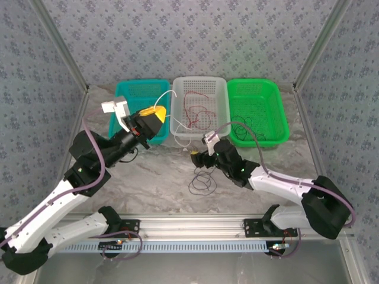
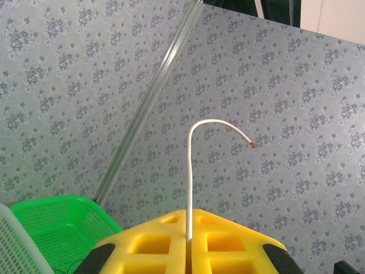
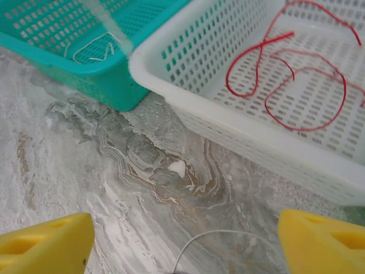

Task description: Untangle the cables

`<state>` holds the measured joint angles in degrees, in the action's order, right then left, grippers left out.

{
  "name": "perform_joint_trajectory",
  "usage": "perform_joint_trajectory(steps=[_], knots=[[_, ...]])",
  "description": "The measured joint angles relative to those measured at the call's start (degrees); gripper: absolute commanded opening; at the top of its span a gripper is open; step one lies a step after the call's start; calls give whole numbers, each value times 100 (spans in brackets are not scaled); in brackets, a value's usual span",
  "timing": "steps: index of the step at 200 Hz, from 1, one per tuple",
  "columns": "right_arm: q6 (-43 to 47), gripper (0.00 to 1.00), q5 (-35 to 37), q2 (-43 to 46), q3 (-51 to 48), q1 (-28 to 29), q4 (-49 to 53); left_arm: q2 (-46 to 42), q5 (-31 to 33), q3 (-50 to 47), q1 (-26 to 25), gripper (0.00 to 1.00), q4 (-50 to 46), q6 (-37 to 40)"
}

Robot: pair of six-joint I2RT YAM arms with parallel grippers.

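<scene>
Grey marbled table, floral-papered walls, metal corner posts. 3 baskets along far edge: teal at 11 o'clock, white at 12, green at 1. Left gripper raised over teal basket, pads clamped on white cable. Right gripper at centre, jaws spread wide, holding nothing. Black cable looped on table at its 6 o'clock. Red cable in white basket.
</scene>
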<state>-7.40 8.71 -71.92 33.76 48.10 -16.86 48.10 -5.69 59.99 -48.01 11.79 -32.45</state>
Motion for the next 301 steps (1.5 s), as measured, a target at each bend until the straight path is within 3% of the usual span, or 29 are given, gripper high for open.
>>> perform_joint_trajectory(steps=[88, 189, 263, 301], knots=[[767, 91, 201, -713, -7, 684, -957, 168, -4, 0, -2, 7, 39, -170], [1029, 88, 1296, -839, 133, 754, -1692, 146, -4, 31, 0, 7, 37, -170], [1244, 89, 1204, -726, -7, 809, -2293, 146, -26, 31, -2, 7, 44, -214], [1576, 77, 1032, -929, 297, 798, -2542, 144, -48, 31, 0, 8, 101, -275]])
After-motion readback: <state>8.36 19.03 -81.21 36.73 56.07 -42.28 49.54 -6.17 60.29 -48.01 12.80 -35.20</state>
